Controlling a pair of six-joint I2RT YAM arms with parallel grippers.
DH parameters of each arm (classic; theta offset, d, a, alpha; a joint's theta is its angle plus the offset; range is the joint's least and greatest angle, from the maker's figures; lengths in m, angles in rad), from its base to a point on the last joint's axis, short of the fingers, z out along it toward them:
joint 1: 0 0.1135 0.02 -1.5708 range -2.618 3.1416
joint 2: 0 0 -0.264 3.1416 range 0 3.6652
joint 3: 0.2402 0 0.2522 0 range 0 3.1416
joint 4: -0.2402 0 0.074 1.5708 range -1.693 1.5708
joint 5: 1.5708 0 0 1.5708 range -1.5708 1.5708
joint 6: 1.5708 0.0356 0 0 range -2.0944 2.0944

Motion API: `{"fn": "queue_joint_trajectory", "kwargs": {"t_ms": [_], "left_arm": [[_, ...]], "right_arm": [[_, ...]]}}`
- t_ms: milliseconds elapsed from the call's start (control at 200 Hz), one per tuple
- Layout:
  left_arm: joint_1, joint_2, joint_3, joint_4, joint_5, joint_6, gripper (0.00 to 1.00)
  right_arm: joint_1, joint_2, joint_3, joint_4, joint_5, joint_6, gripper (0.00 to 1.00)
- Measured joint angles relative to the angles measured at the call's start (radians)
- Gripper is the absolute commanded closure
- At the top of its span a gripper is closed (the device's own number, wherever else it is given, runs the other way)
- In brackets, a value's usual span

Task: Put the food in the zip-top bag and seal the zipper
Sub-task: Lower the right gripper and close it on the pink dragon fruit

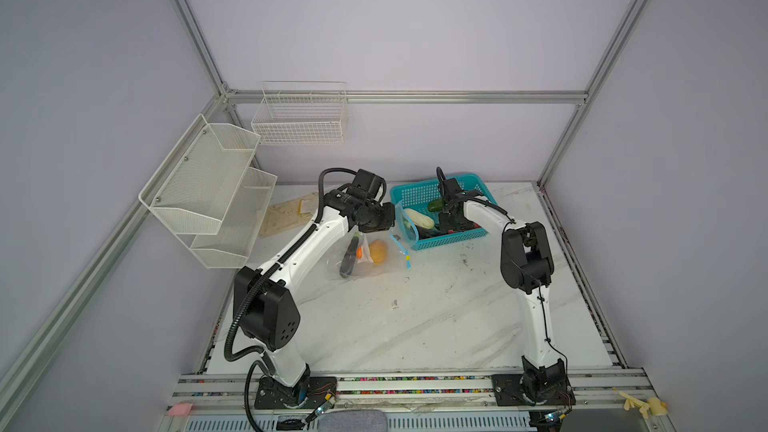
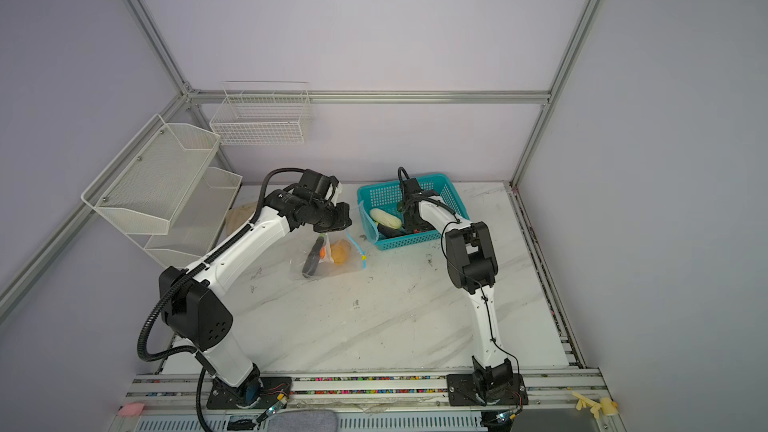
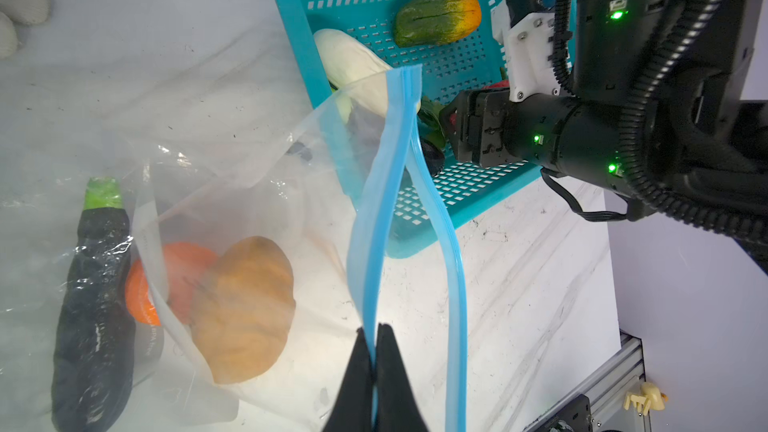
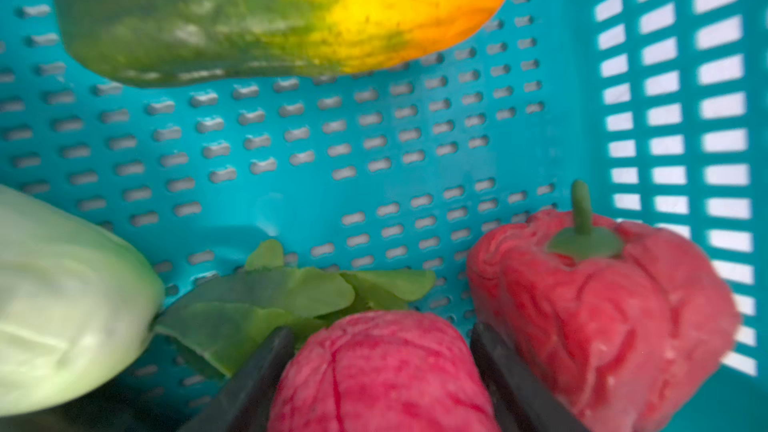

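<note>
Our left gripper (image 3: 374, 328) clamps the zipper (image 3: 380, 209); our right gripper (image 4: 380, 331) straddles a pink radish (image 4: 382, 380) in the basket (image 4: 291, 201); whether it grips, we cannot tell.

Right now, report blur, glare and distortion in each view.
Right wrist view: soft all over, the wrinkled pink-red toy vegetable and teal perforated basket smeared. Left wrist view: sharp on the light blue zipper strip pinched by the left gripper, white marble table glaring nearby, clear plastic bag glinting. Both top views: evenly lit, no glare, grey metal frame posts splaying outward.
</note>
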Motion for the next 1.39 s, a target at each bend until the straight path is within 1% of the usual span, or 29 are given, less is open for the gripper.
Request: {"fn": "queue_joint_trajectory", "kwargs": {"t_ms": [545,865,1135,1395], "left_arm": [[0.000,0.000,0.000,0.002,0.000,0.000,1.00],[0.000,0.000,0.000,0.002,0.000,0.000,1.00],[0.000,0.000,0.000,0.002,0.000,0.000,1.00],[0.000,0.000,0.000,0.002,0.000,-0.001,1.00]], "right_arm": [[0.000,-0.005,0.016,0.003,-0.005,-0.001,0.37],[0.000,-0.089,0.018,0.018,-0.039,0.000,0.38],[0.000,-0.169,-0.006,0.041,-0.117,0.000,0.38],[0.000,-0.270,-0.118,0.079,-0.230,0.001,0.38]]}}
